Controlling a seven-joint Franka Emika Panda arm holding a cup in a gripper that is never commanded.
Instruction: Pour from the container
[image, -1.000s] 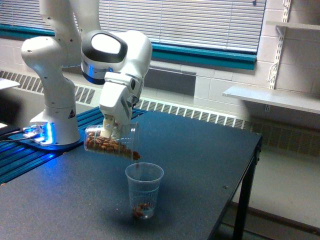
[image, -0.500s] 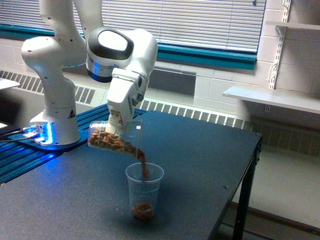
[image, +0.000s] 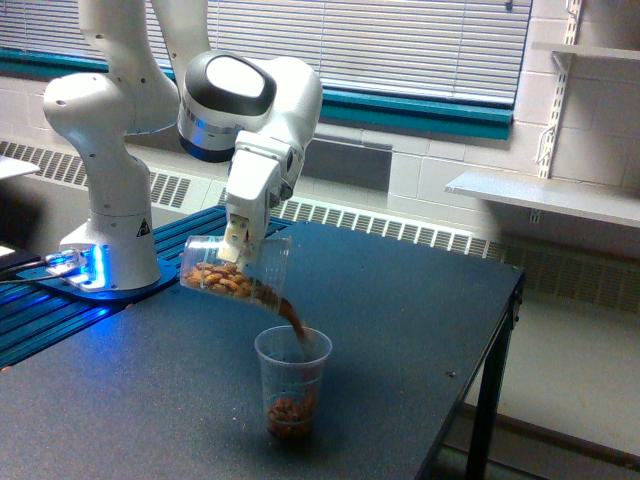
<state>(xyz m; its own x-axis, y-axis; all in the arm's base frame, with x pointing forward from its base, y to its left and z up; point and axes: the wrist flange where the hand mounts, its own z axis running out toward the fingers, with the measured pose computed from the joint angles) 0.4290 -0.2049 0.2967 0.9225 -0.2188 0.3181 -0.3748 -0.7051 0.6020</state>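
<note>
Exterior view: gripper (image: 238, 248) fingers clamped on the container (image: 236, 272), a clear plastic cup tipped nearly on its side, mouth toward the view's right and slightly down. Brown nut pieces (image: 222, 280) lie along its lower wall; a stream (image: 292, 318) falls into the upright receiving cup (image: 292, 381) on the dark surface (image: 400, 330), brown pieces heaped at its bottom.
</note>
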